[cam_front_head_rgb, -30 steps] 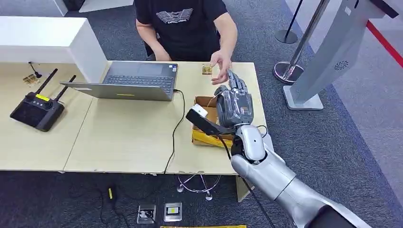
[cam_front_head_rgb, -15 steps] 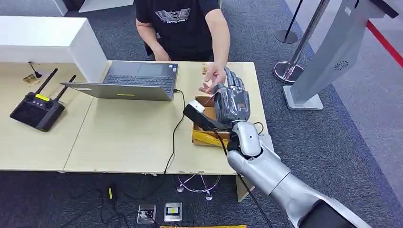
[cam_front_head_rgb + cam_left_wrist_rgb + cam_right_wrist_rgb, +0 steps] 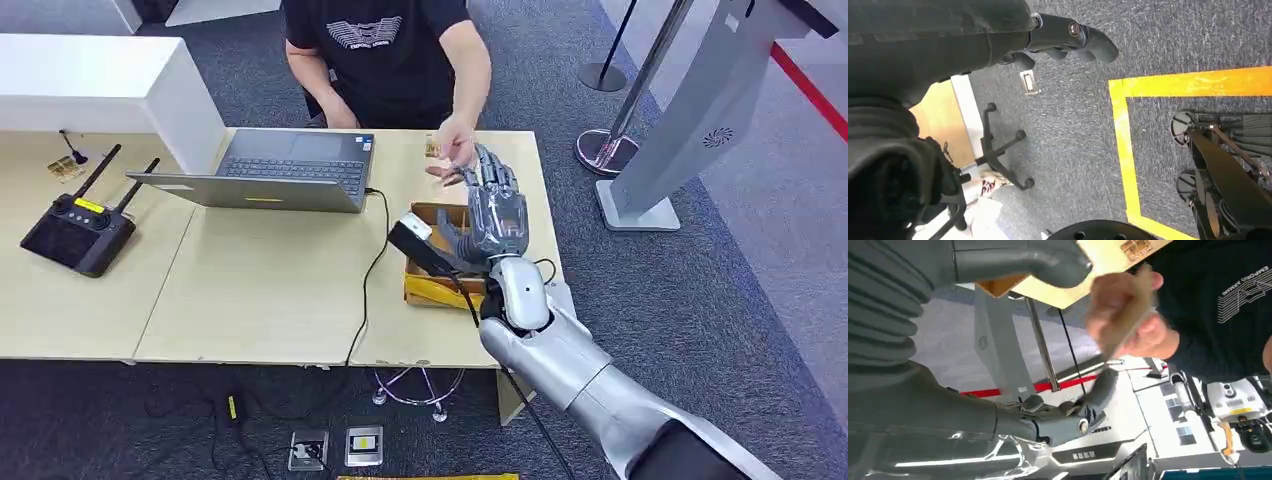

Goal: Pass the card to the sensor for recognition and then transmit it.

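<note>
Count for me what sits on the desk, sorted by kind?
Laptop: 1
Remote controller with antennas: 1
Cardboard box: 1
Small gold-patterned item by the person's hand: 1
Small gold item at the far left: 1
Total: 5

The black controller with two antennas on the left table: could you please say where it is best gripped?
Grip the controller across its boxy body, coming down from above at its near end. It lies flat on the table, and its thin antennas slant toward the table's far edge, so they would probably flex in a hand.
</note>
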### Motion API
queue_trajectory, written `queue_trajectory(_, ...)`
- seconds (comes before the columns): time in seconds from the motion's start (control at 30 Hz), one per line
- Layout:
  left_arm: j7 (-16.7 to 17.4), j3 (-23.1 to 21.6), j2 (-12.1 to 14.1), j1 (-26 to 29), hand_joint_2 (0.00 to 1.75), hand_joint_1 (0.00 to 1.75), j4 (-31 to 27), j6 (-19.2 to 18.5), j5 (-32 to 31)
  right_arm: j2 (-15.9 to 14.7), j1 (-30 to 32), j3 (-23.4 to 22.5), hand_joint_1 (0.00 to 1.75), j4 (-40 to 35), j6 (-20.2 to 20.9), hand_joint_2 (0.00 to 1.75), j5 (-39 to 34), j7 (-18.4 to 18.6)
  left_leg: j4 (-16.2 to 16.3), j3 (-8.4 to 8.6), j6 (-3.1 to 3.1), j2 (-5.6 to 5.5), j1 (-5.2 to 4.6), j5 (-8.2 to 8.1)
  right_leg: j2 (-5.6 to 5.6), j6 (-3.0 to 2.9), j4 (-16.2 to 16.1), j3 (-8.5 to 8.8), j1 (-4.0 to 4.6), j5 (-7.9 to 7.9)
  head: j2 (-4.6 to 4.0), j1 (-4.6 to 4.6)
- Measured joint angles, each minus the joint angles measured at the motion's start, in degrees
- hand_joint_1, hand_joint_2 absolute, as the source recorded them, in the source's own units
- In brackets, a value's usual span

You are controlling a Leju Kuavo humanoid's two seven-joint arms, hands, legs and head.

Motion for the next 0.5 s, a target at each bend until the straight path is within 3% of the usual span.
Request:
queue_trajectory(0.3, 0.0, 0.0, 0.0, 0.0, 0.0, 0.0, 0.1, 0.0, 0.2, 0.0, -0.3, 0.0, 0.0, 1.1, -0.2, 0.0, 0.9, -0.3, 0.0, 0.01, 0.0, 0.0, 0.0, 0.0, 0.0, 0.0, 0.0, 0.0, 0.0, 0.0, 0.0, 0.0)
queue_trajectory(0.5, 0.0, 0.0, 0.0, 0.0, 0.0, 0.0, 0.2, 0.0, 0.6, -1.2, -0.7, -0.8, 0.0, 1.3, -1.4, 0.0, -2.6, -0.6, 0.0, 0.05, 0.0, 0.01, -0.01, 0.0, -0.01, 0.0, 0.0, -0.02, 0.0, 0.0, 0.0, 0.0)
